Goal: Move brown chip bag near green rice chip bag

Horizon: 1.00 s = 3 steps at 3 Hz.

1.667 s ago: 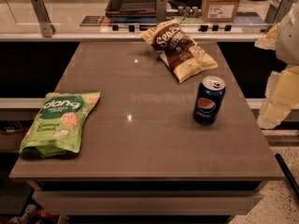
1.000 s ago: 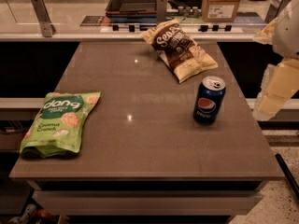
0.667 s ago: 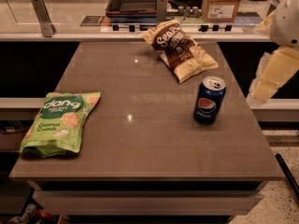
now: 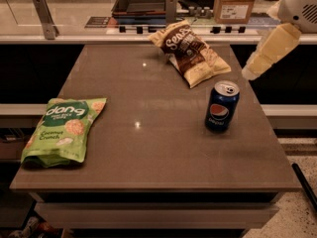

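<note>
Pincer (image 4: 257, 63) has swung up-left, now beside counter (image 4: 158, 152) near brown chip bag (image 4: 190, 51), spread wide; bag's light, crinkly, so pinch a crimped edge.

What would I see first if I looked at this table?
The bright green rice chip bag jumps out first, lying flat at the near left corner of the table. A blue Pepsi can stands upright on the right side, with the crinkled brown chip bag lying behind it near the far edge. The pale gripper hangs beyond the table's right edge, touching nothing.
</note>
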Each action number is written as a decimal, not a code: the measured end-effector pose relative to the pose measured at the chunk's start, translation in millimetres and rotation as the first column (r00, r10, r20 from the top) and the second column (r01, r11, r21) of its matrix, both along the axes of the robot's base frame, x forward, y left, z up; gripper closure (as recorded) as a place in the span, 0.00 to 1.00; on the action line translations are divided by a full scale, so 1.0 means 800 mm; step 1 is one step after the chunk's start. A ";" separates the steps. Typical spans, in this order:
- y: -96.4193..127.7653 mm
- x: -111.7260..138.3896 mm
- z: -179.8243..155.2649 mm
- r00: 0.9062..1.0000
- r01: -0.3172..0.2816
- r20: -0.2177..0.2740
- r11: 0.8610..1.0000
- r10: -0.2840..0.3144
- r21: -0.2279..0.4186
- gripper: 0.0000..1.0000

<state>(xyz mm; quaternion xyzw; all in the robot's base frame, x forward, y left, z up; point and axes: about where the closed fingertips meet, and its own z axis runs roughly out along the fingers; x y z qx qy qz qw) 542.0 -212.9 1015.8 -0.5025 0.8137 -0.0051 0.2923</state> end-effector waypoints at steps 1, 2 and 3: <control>-0.002 0.048 0.019 0.995 0.086 0.050 0.995 -0.089 0.053 0.00; 0.001 0.090 0.027 0.975 0.202 0.073 0.976 -0.208 0.082 0.00; 0.004 0.129 0.020 0.940 0.329 0.060 0.940 -0.335 0.093 0.00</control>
